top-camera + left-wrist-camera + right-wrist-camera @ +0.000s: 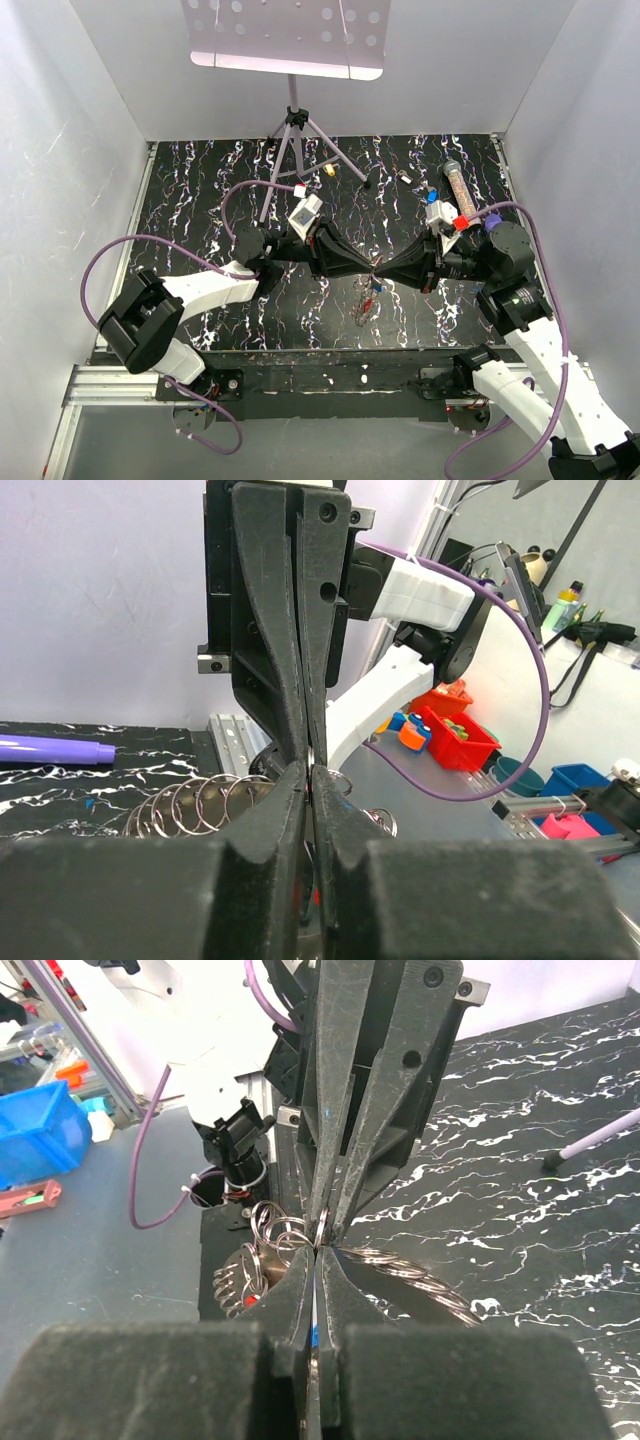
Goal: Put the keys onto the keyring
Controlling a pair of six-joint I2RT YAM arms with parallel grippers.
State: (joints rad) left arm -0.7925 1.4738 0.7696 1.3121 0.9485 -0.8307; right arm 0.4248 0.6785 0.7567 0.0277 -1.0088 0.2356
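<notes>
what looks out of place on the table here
Nothing spilled or broken. The keyring hangs mid-table where the slightly open left gripper and right gripper meet tip to tip, yet what looks like a yellow key lies alone far back by the tripod foot, and a glittery tube lies loose at the far right.

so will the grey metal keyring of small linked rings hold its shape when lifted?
Probably floppy: the grey metal keyring is many small linked rings, so it should sag and swing. Likely light, since the rings look like thin wire. The smooth shiny metal may slip when pinched.
</notes>
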